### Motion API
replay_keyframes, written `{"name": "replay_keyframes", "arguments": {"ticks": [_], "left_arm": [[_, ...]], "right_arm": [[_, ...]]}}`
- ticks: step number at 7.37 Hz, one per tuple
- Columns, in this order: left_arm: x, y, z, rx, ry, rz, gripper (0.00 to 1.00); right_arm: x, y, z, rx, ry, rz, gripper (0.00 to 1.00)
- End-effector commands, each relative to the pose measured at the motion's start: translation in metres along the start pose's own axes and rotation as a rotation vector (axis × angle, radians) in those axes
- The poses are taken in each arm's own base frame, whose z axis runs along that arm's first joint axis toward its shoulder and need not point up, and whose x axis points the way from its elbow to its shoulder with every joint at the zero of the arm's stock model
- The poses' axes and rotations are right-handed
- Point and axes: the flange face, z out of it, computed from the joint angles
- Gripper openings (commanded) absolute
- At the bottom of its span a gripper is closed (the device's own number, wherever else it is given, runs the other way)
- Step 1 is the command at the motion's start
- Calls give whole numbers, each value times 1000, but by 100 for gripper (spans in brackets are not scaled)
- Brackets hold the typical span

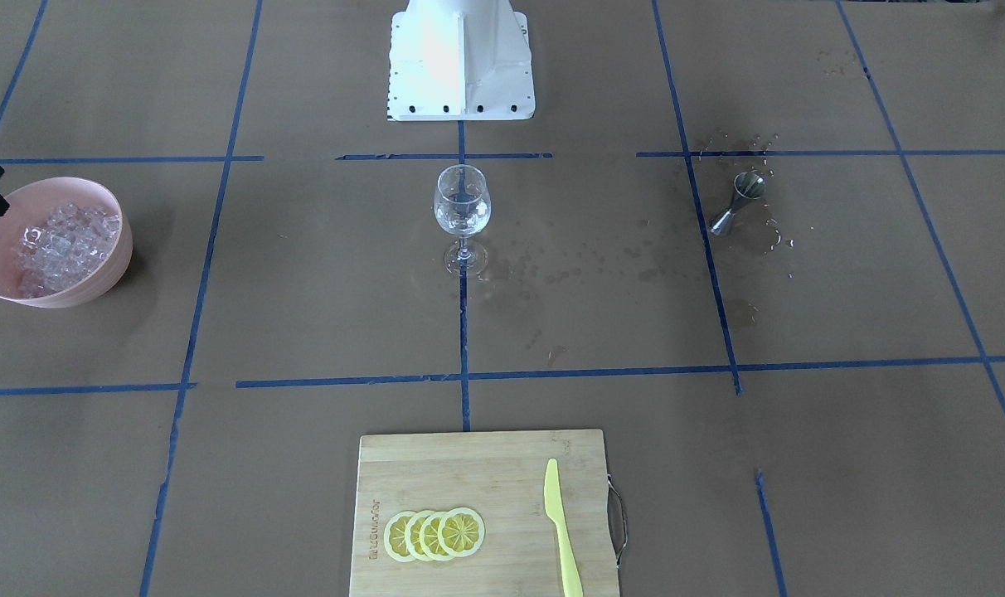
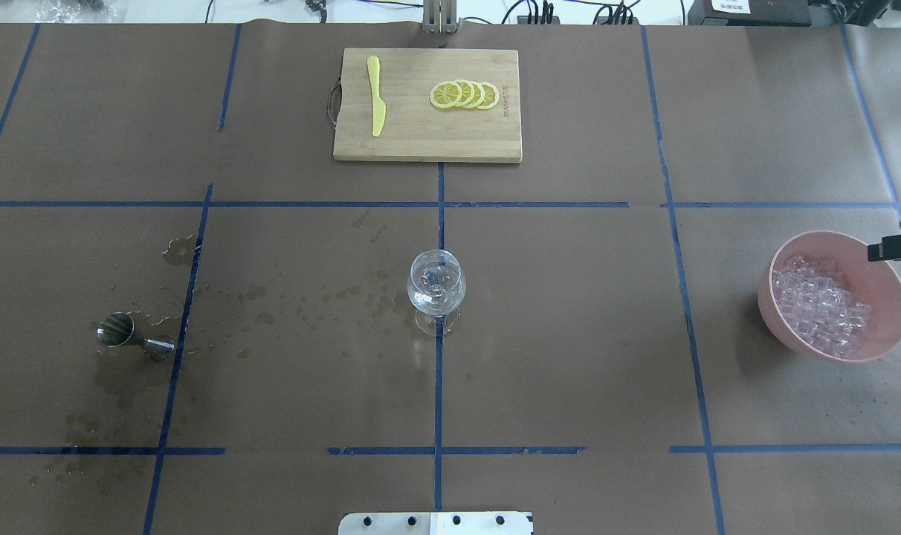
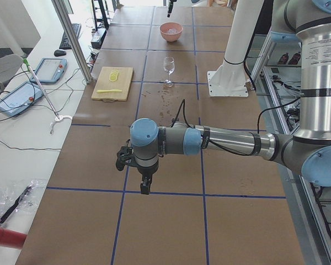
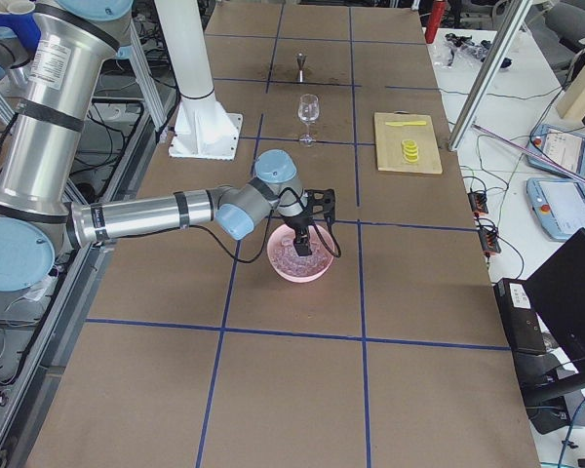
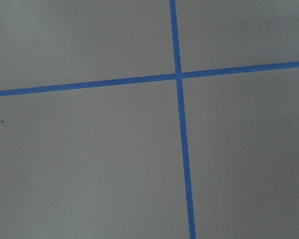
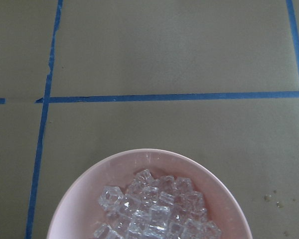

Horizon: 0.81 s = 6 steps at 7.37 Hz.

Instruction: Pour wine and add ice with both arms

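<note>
Right gripper (image 4: 301, 244) hangs fingers-down over the pink bowl (image 2: 883, 297), seemingly at its outer far rim in the overhead; only one dark finger bar shows there, so can't tell if the jaws are apart or together, and nothing visibly held. The ice (image 2: 818, 308) is heaped in that bowl, below the gripper and a bit inward toward table centre; the right wrist view has the heap at its bottom edge. Cubes are a loose pile with no long axis to line up. The wine glass (image 2: 436, 286) stands upright at table middle, well apart from the bowl on the robot's left of it, with the wine (image 1: 461, 217) low in it. Left gripper (image 3: 145, 185) hangs over bare paper at the other end, state can't tell, so the right arm is clearly the nearer one for ice
</note>
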Motion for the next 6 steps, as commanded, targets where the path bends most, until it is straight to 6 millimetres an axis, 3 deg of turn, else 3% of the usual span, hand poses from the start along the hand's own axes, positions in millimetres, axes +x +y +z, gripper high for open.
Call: {"name": "replay_keyframes", "arguments": {"ticks": [1,3,6], "left_arm": [[1,-1,-1,5,0,4,100],[1,-1,-1,5,0,4,100],[0,0,0,4,0,5,100]], "right_arm": [[-31,22,31,20,31,11,90],[-27,38,64,8,95,-23,84],[-24,45,75,-16,111,-33,71]]}}
